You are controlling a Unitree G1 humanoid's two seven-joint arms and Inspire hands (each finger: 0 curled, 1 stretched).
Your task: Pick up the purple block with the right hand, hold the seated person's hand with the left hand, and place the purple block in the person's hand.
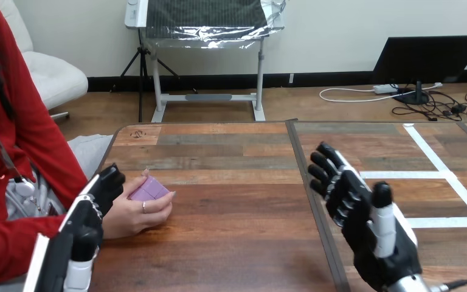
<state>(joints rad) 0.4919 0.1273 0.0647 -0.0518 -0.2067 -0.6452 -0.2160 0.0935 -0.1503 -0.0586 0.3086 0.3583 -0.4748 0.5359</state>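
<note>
Black-and-white right hand (365, 222) stood over the table's right part, fingers straight and spread, holding nothing. Left hand (88, 213) lay against the wrist side of the person's hand (131, 216) at the view's left; it gripped nothing. Small purple square block (149, 190) rested in that person's hand, their fingers curled beneath it, over the brown plank wooden table (237, 207) and well apart from the right hand. Placement looked done. Block judged light, stiff, smooth-faced, not fragile. Its flat opposite sides would be the place to pinch it, thumb against fingers.
</note>
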